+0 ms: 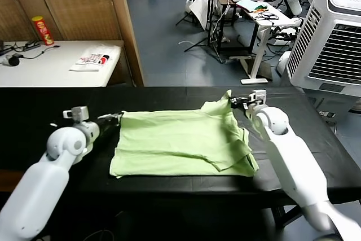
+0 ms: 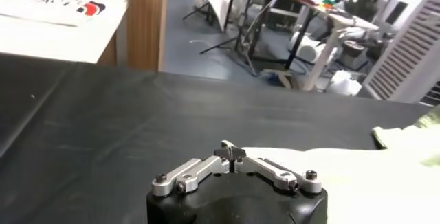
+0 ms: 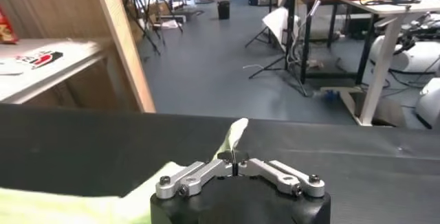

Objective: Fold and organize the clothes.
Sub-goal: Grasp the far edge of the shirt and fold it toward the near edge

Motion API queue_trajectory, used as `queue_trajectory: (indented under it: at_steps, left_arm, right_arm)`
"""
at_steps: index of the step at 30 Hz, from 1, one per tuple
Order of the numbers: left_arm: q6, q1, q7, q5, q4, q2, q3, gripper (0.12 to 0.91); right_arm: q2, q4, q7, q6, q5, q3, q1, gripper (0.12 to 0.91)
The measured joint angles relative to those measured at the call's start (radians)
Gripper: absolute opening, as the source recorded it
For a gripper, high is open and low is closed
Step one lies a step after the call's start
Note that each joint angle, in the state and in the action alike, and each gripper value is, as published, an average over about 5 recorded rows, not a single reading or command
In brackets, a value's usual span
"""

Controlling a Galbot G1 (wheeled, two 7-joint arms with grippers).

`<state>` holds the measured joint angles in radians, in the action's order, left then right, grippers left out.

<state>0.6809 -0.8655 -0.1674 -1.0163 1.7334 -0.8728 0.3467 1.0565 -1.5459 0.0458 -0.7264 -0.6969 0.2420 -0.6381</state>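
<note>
Pinching the shirt (image 1: 180,142) at both far corners: left gripper (image 1: 115,118) at 10 o'clock, right gripper (image 1: 237,103) at 2, jaws pressed together on cloth. Shirt lies mid-counter (image 1: 34,111). Likely mid-fold; next, carry both corners evenly toward 6.

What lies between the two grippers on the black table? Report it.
Head view: only the pale green shirt, its far edge lifted. The left gripper is shut on its far left corner, the right gripper on the raised far right corner.

A red snack can (image 1: 42,30) and a printed white packet (image 1: 93,59) sit apart on the white side table (image 1: 51,71).
</note>
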Motion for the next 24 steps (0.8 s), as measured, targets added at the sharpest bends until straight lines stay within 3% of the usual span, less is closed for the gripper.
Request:
queue_trajectory:
  at_steps: [11,24]
  left_arm:
    - [0.000,-0.196,-0.039,-0.026,0.199,0.107,0.083,0.125]
    - [0.007,-0.349,-0.042,0.026,0.310,0.114,0.125,0.125]
  right_arm:
    - [-0.114,-0.243,0.031,-0.011,-0.025,0.067,-0.218,0.126]
    - [-0.148,-0.367,0.039,-0.011,-0.017,0.114,-0.390,0.126]
